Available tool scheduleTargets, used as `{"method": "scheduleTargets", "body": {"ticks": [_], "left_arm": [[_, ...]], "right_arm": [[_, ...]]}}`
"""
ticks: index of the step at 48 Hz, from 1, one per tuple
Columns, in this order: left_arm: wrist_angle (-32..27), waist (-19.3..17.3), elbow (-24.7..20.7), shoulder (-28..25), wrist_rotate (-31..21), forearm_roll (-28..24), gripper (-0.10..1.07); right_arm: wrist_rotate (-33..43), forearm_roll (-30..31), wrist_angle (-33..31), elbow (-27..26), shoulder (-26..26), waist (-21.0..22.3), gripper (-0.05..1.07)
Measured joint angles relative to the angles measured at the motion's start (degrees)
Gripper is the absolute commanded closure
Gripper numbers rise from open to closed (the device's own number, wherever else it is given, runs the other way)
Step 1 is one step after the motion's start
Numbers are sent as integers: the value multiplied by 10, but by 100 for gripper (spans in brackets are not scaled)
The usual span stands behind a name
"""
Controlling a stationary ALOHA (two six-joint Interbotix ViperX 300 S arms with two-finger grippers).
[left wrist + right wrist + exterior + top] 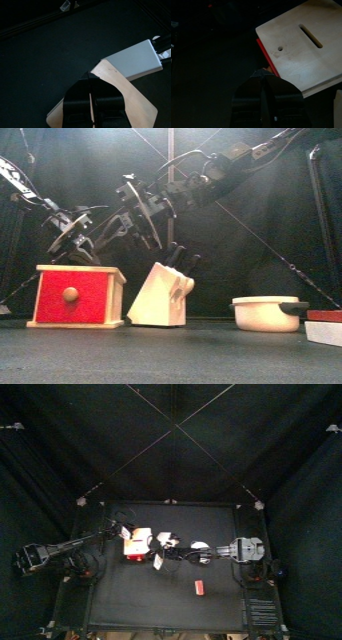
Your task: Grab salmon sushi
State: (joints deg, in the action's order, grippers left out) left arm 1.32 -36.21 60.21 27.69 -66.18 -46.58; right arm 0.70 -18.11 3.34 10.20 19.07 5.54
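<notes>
R gripper (266, 75) jaws together, empty, above red-fronted wooden box (301, 45). L gripper (90, 80) jaws together, over red-fronted wooden box. Salmon sushi (199, 587), probably the small red piece, lies well apart toward table (134, 599) front.

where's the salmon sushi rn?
In the top view the salmon sushi lies alone on the table, toward the front edge and right of middle, apart from the red box and the other items further back.
</notes>
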Motion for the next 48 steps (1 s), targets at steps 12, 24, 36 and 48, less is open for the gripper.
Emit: {"method": "scheduleTargets", "body": {"ticks": [12, 24, 36, 48], "left_arm": [[0, 1, 3, 1, 1, 0, 84], [2, 17, 10, 12, 2, 0, 84], [27, 50, 13, 48, 2, -11, 84], [72, 80, 25, 78, 3, -40, 84]], "right_arm": [[1, -6, -17, 0, -15, -19, 100], [1, -25, -37, 0, -38, -61, 100], [3, -64, -80, 12, -57, -91, 100], [33, -113, -134, 43, -61, -99, 100]]}}
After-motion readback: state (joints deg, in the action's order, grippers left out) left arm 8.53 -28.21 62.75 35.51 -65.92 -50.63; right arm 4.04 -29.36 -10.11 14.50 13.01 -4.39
